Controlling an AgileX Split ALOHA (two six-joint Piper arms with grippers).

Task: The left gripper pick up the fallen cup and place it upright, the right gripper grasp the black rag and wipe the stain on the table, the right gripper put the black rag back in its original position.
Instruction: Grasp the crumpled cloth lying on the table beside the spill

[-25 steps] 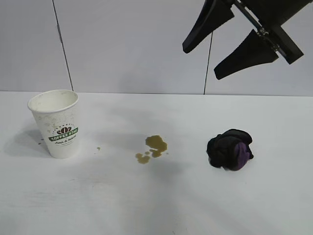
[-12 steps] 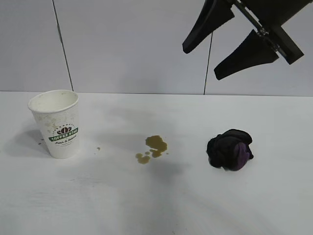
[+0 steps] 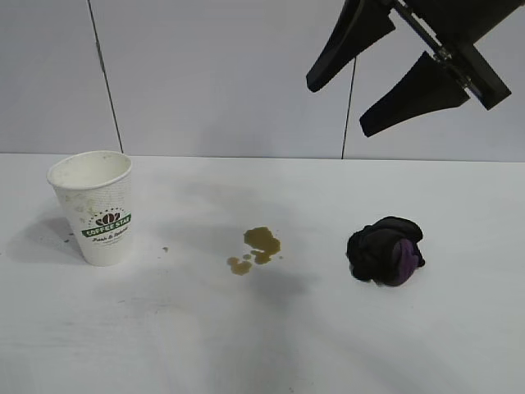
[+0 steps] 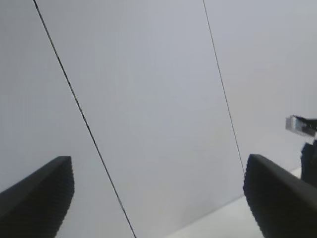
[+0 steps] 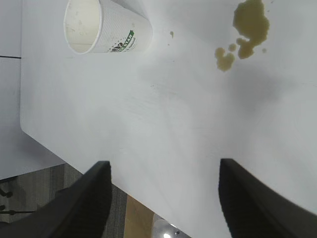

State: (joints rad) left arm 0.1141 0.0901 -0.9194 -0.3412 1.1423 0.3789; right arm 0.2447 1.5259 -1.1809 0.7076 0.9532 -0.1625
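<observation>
The white cup (image 3: 94,205) with the green logo stands upright on the left of the table (image 3: 246,345). The brown stain (image 3: 258,249) lies at the table's middle. The black rag (image 3: 384,250) with a purple patch sits to the right of the stain. My right gripper (image 3: 338,108) hangs open and empty high above the rag and stain. Its wrist view shows its open fingers (image 5: 163,166) over the table, with the cup (image 5: 106,27) and stain (image 5: 247,25) farther off. My left gripper (image 4: 158,161) is open and empty, facing the wall, and is out of the exterior view.
A grey panelled wall (image 3: 221,74) rises behind the table. The table's front edge and the floor below (image 5: 59,178) show in the right wrist view. A small grey-white block on a black part (image 4: 301,125) shows in the left wrist view.
</observation>
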